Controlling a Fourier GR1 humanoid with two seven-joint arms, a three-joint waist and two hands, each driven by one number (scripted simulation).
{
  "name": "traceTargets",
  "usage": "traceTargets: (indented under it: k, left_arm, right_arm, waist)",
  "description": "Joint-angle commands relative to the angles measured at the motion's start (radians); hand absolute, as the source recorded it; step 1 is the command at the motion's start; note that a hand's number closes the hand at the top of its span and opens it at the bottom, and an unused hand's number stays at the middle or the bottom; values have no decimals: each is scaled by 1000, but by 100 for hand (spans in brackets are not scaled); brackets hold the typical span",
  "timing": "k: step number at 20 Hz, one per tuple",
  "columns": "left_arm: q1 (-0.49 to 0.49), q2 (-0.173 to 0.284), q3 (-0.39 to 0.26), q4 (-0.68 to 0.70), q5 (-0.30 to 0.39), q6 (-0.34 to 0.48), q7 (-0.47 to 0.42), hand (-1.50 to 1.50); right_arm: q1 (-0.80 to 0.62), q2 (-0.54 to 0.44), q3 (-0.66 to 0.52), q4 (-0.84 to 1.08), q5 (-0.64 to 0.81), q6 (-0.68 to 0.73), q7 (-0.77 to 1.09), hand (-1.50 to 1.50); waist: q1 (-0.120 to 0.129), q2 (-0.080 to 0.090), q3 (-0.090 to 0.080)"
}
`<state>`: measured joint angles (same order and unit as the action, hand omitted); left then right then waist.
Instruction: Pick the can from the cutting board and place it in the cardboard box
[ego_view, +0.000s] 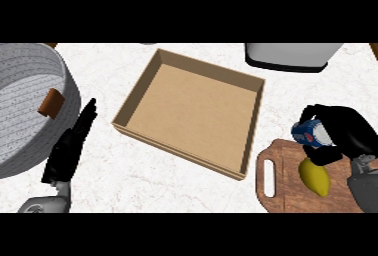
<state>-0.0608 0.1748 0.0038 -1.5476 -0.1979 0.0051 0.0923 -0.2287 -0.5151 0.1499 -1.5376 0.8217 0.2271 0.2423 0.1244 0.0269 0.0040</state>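
1. The can, blue with a white end, is in the right hand, whose black fingers curl round it so that only part of the can shows
2. The can is held above the upper edge of the cutting board, towards the worktop's right edge; whether it touches the board cannot be told
3. A yellow lemon lies on the board just below the can and the hand
4. The board is brown wood with a slot handle on its left side, and sits at the lower right of the worktop
5. The cardboard box stands open just left of the board, near the middle of the worktop, turned at an angle, nothing showing inside it
6. The left hand shows at the lower left, fingers straight and pressed together, pointing up beside the basket
7. A large grey woven basket with a brown tab fills the left edge
8. A white appliance with a dark base stands at the upper right edge
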Motion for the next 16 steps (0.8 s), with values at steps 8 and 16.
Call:
traceTargets:
  k: [8, 16]
  left_arm:
    - [13, 4, 32, 1, 0, 24, -6, 0]
    - [-9, -12, 21, -25, -14, 38, 57, 0]
  right_arm:
    - [-392, -47, -20, 373, -128, -23, -632, 150]
    - [-591, 86, -120, 512, -380, 144, -817, 150]
  waist:
    - [-48, -12, -1]
    - [-85, -20, -3]
